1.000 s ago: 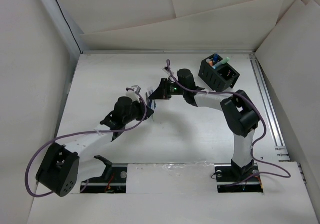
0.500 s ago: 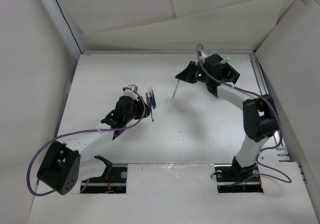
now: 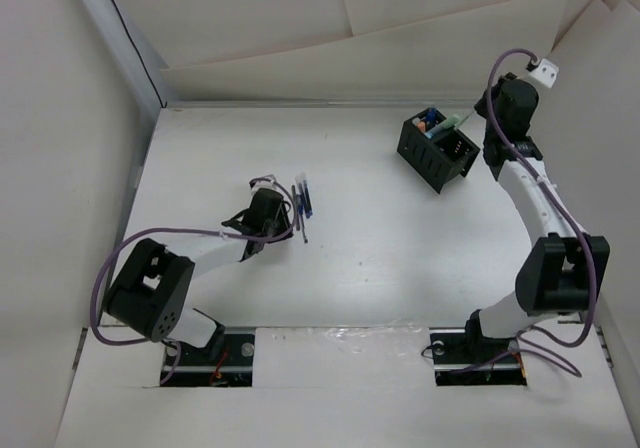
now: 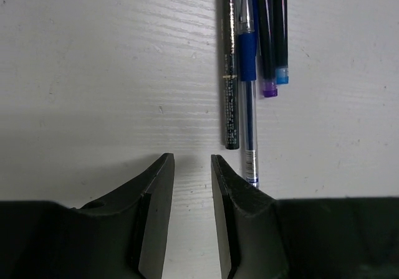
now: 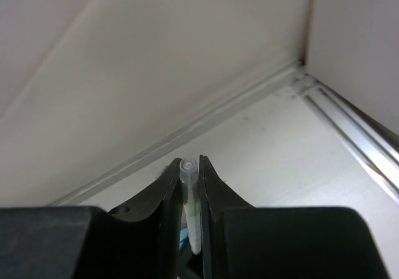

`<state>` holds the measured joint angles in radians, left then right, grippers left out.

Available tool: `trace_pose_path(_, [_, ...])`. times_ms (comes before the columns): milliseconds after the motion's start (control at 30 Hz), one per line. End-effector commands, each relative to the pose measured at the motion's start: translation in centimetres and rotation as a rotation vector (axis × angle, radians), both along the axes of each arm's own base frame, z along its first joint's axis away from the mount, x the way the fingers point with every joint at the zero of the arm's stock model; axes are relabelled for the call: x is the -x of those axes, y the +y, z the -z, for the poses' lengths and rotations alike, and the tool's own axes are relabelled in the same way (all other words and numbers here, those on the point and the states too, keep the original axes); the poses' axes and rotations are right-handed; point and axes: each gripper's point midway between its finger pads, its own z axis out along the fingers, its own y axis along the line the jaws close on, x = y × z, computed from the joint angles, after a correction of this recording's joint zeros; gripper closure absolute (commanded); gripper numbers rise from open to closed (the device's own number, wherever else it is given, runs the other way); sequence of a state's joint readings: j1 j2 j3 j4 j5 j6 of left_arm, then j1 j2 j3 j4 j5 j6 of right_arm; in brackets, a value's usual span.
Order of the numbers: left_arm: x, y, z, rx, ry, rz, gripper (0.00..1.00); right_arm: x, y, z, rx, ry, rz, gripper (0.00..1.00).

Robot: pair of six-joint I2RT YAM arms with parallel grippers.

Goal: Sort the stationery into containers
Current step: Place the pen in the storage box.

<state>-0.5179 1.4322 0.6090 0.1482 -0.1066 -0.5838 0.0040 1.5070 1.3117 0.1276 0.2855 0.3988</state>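
Observation:
Several pens [image 3: 301, 204] lie side by side on the white table left of centre. In the left wrist view they are a dark pen [image 4: 231, 73], a clear pen with a blue grip [image 4: 248, 92] and dark blue pens [image 4: 274, 36]. My left gripper [image 3: 284, 226] [image 4: 192, 162] is low over the table just short of the pen ends, with its jaws a little apart and empty. The black organizer [image 3: 438, 150] stands at the far right with orange, blue and green pieces in it. My right gripper [image 3: 498, 128] [image 5: 190, 164] is raised to the right of the organizer and is shut on a clear-barrelled pen [image 5: 189, 189].
A metal rail [image 3: 530, 198] runs along the table's right edge. White walls close the back and both sides. The right wrist view looks at the far right corner [image 5: 299, 73]. Purple cables loop off both arms.
My right arm has lifted a clear pen from the pens at mid-table and swung far right, up beside the organizer. My left arm has drawn back and settled low by the remaining pens.

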Motion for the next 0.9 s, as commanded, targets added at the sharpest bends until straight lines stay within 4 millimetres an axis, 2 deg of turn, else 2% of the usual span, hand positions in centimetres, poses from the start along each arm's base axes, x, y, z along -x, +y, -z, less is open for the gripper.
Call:
trace_pose_path(0, [-1.7,-0.1,-2.1,-0.004,-0.056,-0.035,0.74,-0.3,-4.0,3.3,0.049,0.104,0.196,0.99])
trace_pose_path(33, [-1.7,-0.1,-2.1,-0.013,-0.059,-0.027,0.74,-0.4,-4.8,3.5,0.050,0.110,0.218,0.99])
trace_pose_path(67, [-2.0,-0.2,-2.5,-0.007,-0.068,-0.027,0.74,-0.9,-4.8,4.8,0.052,0.137,0.218,0.99])
trace_pose_path(167, [-1.9,0.0,-1.9,-0.023,-0.054,-0.033,0.74,-1.6,-4.9,7.0,0.056,0.180,0.217,0.99])
trace_pose_path(233, [-2.1,-0.1,-1.9,-0.029,-0.056,-0.026,0.72,-1.9,-4.8,7.9,0.048,0.194,0.218,0.99])
trace_pose_path(267, [-2.1,-0.1,-1.5,-0.035,-0.047,-0.026,0.72,-2.2,-4.2,8.0,0.049,0.196,0.206,0.99])
trace_pose_path(400, [-2.0,-0.2,-1.0,-0.034,-0.034,-0.019,0.72,-2.9,-2.6,9.7,0.047,0.226,0.177,0.89])
trace_pose_path(433, [-2.3,-0.4,-1.3,-0.030,-0.042,-0.020,0.72,-2.9,-2.4,10.2,0.035,0.233,0.169,0.76])
trace_pose_path(500, [-2.2,-0.5,-1.0,-0.029,-0.031,-0.013,0.72,-2.6,-1.8,10.4,0.037,0.236,0.156,0.59])
trace_pose_path(533, [-2.2,-0.5,-1.0,-0.029,-0.031,-0.013,0.72,-2.4,-1.6,10.2,0.025,0.229,0.149,0.48])
trace_pose_path(633, [-2.2,-0.7,-0.8,-0.022,-0.027,-0.006,0.72,-1.6,-0.6,9.7,0.009,0.218,0.115,0.34])
trace_pose_path(667, [-2.2,-0.7,-0.8,-0.022,-0.027,-0.006,0.72,-1.0,-0.6,8.5,0.007,0.193,0.115,0.30])
trace_pose_path(733, [-2.2,-1.0,-0.6,-0.014,-0.023,0.003,0.72,-0.3,0.8,7.8,-0.008,0.177,0.071,0.28])
trace_pose_path(767, [-2.1,-1.2,-0.6,-0.012,-0.020,0.019,0.72,0.5,0.7,7.4,-0.009,0.167,0.071,0.28])
trace_pose_path(867, [-2.3,-2.0,-1.1,0.024,-0.037,0.042,0.72,2.0,2.3,7.2,-0.006,0.161,0.036,0.28])
